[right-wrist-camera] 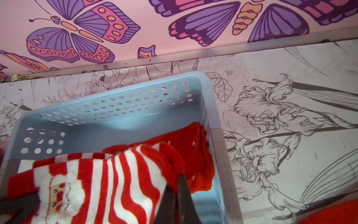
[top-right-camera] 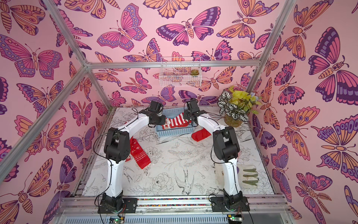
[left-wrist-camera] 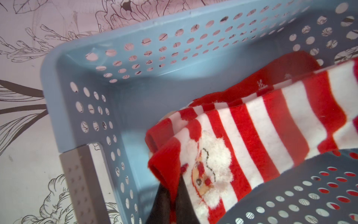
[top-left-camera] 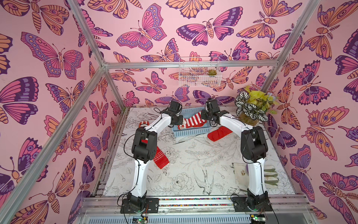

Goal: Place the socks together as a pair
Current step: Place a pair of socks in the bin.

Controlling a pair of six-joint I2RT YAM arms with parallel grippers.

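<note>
A red-white striped sock [top-left-camera: 193, 120] [top-right-camera: 177, 121] with a Santa face hangs stretched over the blue basket [top-left-camera: 191, 132] [top-right-camera: 174, 132]. My left gripper [left-wrist-camera: 173, 186] [top-left-camera: 181, 121] is shut on its red cuff by the Santa face. My right gripper [right-wrist-camera: 177, 178] [top-left-camera: 203, 118] is shut on its red toe end. A second striped layer [left-wrist-camera: 213, 105] lies right behind it. A red sock [left-wrist-camera: 271, 77] [right-wrist-camera: 186, 141] with small white marks lies in the basket below. Another red sock [top-left-camera: 219, 133] lies right of the basket, and a snowflake-patterned sock [top-left-camera: 160, 157] lies under the left arm.
A further striped sock [top-left-camera: 143, 124] peeks out behind the left arm. A potted plant [top-left-camera: 251, 108] stands at the back right corner. A white wire basket [top-left-camera: 199, 71] hangs on the back wall. A pale cloth with green pieces [top-left-camera: 271, 176] lies front right.
</note>
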